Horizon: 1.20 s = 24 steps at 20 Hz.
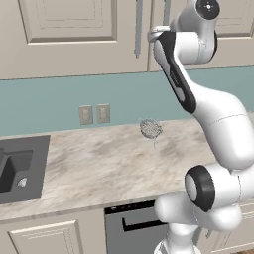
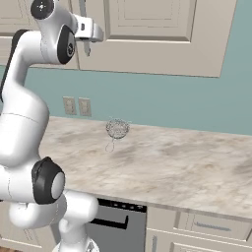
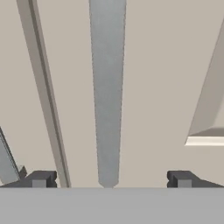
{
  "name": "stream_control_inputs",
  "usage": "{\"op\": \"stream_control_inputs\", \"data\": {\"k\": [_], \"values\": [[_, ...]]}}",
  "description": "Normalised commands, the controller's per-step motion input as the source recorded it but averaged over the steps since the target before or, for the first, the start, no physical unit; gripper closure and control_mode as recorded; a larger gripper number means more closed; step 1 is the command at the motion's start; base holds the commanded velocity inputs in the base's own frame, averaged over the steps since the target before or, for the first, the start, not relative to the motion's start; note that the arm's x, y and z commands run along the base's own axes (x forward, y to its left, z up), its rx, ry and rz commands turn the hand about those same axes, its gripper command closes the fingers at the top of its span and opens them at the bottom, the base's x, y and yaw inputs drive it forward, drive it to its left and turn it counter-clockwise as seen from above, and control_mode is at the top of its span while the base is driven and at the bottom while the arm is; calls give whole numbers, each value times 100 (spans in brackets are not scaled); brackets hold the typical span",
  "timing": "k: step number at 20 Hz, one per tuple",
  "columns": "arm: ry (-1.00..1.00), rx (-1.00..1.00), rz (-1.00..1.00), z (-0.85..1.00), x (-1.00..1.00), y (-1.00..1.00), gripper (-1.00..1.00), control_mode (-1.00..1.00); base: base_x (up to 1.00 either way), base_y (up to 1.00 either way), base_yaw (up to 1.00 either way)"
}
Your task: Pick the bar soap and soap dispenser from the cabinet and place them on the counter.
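Gripper [image 3: 111, 178] spread wide, handle [image 3: 107, 92] between fingertips [image 3: 40, 178] at 12 o'clock. Cabinet [image 1: 69, 37] doors shut; soaps not visible. Teal backsplash [image 2: 162, 101], outlets [image 1: 94, 114] below. Counter [image 1: 106, 166]: wire-mesh ball [image 1: 150, 129] centre, sink [image 1: 20, 168] at 9 o'clock.

Two base cameras look forward and down from behind the arm — the left one with the arm rising at its lower right, the right one with the arm at its lower left. Both take in the counter [image 1: 99, 163], the wire-mesh ball [image 1: 150, 128] near frame centre, the wall outlets [image 1: 94, 114] and the closed cabinet [image 1: 69, 30] doors along the top edge (the sink [image 1: 20, 171] sits at the left view's lower left). The hand camera looks close-up at a cabinet door — its handle [image 3: 107, 87] running down mid-frame between the fingertips [image 3: 41, 178].
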Motion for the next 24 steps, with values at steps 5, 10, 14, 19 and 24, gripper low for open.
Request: {"op": "stream_control_inputs", "data": {"k": [5,10,14,19,24], "values": [[0,0,-1,-2,26,0,-100,-100,0,0,0],[0,0,0,-1,23,0,-100,-100,0,0,0],[0,0,0,-2,19,0,-100,-100,0,0,0],[0,0,-1,-2,19,0,-100,-100,0,0,0],[0,0,-2,-3,23,0,-100,-100,0,0,0]]}}
